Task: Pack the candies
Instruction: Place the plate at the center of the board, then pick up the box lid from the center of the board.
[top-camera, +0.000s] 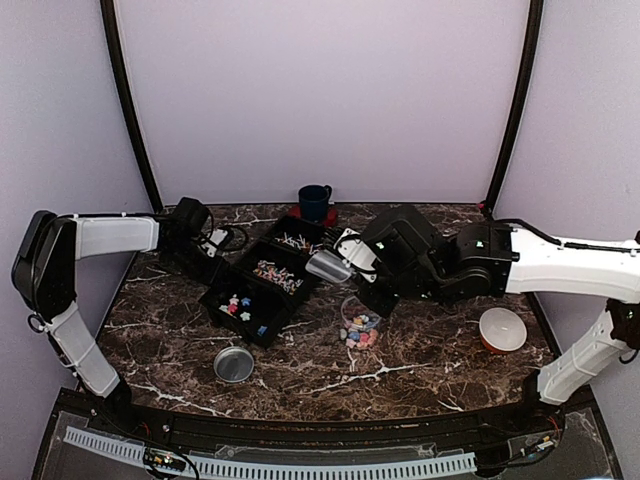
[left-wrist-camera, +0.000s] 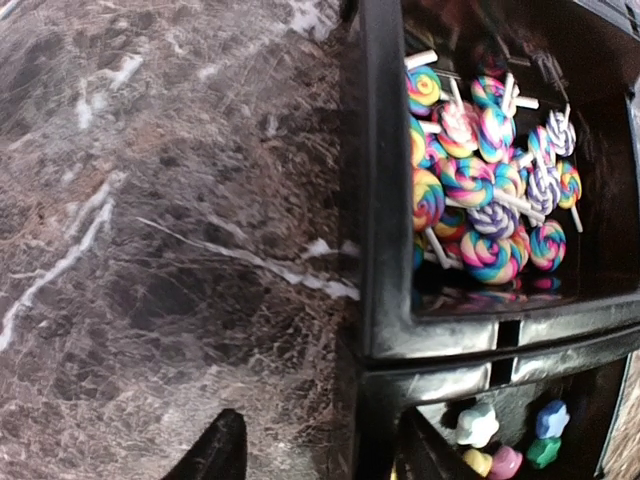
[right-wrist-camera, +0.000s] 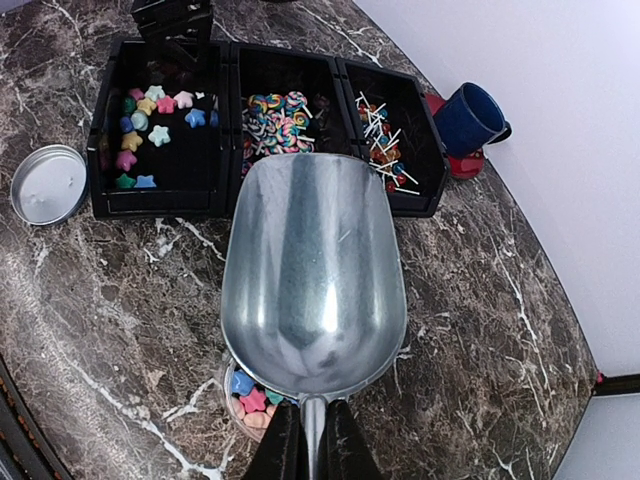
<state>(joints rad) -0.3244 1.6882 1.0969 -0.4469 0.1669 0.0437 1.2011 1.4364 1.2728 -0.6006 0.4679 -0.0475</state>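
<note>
left gripper (left-wrist-camera: 318, 452): fingers apart, about half wide, holding nothing. One fingertip (left-wrist-camera: 220, 450) is over the marble table (left-wrist-camera: 150, 250), the other over the star compartment. The tray wall runs between them; contact can't be told.
left gripper position: at 10 o'clock of the tray (right-wrist-camera: 165, 203) in the top view.
right gripper (right-wrist-camera: 313, 455): clamped narrow on the handle of the metal scoop (right-wrist-camera: 312, 270).
scoop: bowl shows bare metal, mouth aimed at the tray. In the top view it hangs over the tray's 3 o'clock edge.
tray: black, three compartments in a row, on the table centre.
candies: star candies (right-wrist-camera: 150, 125) in the compartment nearest the lid, swirl lollipops (left-wrist-camera: 480, 190) in the middle one, thin stick candies (right-wrist-camera: 385, 140) in the one nearest the mug.
jar (top-camera: 360, 325): clear, upright, at 4 o'clock of the tray and apart from it. It holds mixed star candies; in the right wrist view the scoop's rear partly hides it.
lid (top-camera: 233, 363): round metal, flat on the table at 7 o'clock of the tray.
mug (top-camera: 314, 202): blue, on a red coaster (right-wrist-camera: 440, 150), at 1 o'clock of the tray.
bowl (top-camera: 502, 330): white inside, orange outside, at 4 o'clock, well apart from the jar.
</note>
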